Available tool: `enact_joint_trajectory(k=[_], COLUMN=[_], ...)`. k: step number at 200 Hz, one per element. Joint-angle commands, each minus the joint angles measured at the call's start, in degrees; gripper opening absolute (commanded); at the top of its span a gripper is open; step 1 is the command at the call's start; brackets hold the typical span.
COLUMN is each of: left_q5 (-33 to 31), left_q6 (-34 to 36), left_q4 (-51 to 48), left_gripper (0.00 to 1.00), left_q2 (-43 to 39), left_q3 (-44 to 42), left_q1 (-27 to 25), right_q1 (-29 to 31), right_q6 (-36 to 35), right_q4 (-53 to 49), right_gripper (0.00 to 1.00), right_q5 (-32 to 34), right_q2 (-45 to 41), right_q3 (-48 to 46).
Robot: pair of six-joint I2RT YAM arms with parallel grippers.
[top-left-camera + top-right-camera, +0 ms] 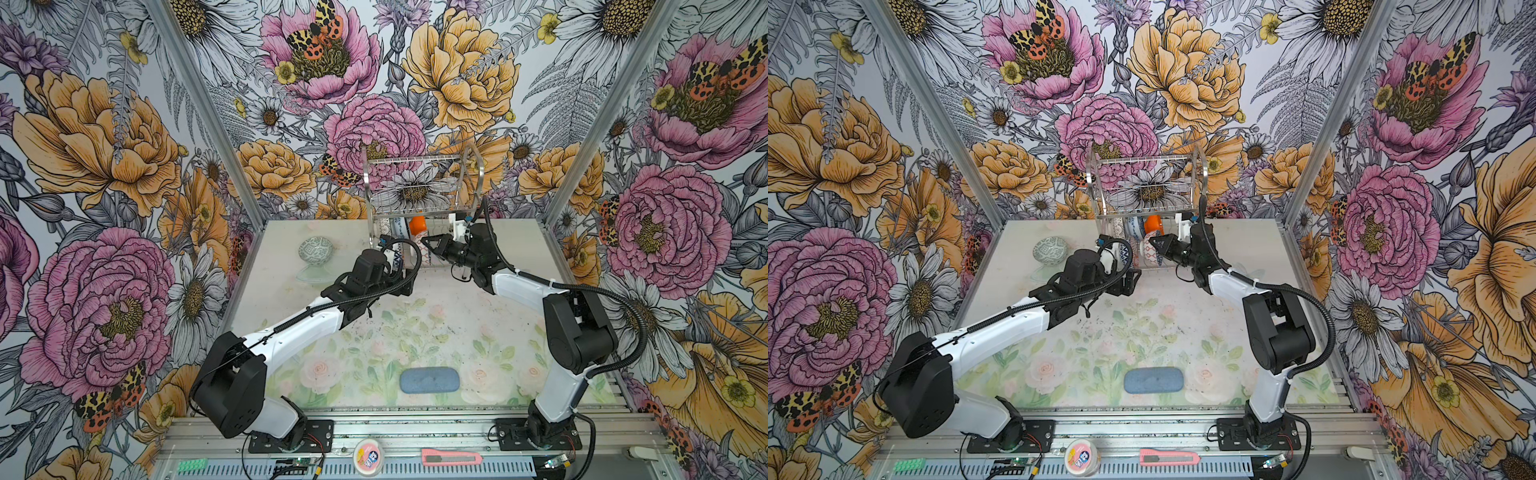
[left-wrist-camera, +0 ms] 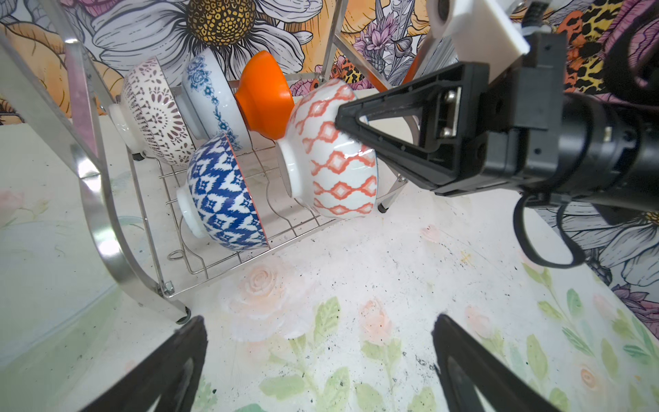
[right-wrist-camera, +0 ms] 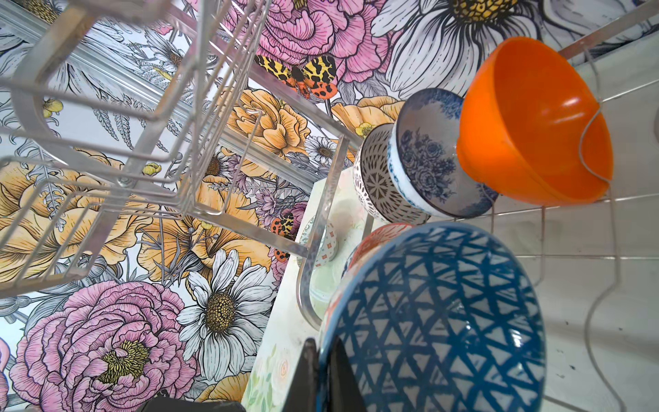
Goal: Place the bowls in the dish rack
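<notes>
Orange-white bowl (image 2: 335,167) pinched at rim by right end effector (image 2: 342,122) (left end effector (image 2: 319,321) spread)

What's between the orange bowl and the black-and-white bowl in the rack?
The blue floral bowl stands on edge between the orange bowl and the black-and-white bowl in the dish rack; the left wrist view shows it.

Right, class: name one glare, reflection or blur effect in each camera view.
In both top views, the glossy table mirrors the grey-green bowl; left wrist view, glare streaks the orange-white bowl; right wrist view, near rack wires blur.
</notes>
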Motion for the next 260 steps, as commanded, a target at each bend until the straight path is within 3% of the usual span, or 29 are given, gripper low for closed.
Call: enact_joint_trajectory(k=[1,84,260], left_q5=[-0.6,6.0,7.6], left_q6=[0.8,-0.7,-2.6], left_q4=[-0.6,2.7,4.3], left_gripper=[0.99,0.99,0.99], left_q2=[1.3,0.6,0.9], left_q3=[1.4,-0.5,-1.5], left_q1=[0.7,2.3,3.7], right_q1=[0.7,1.9,2.5], right_q6=[1.4,1.8,2.5], right_q4=[6.6,9.5,12.0], right_gripper=[0.0,0.0,0.0], right_q5=[0.0,0.6,2.1], right_q2=[1.7,6.3,12.5], right_q3=[2.4,3.8,6.1])
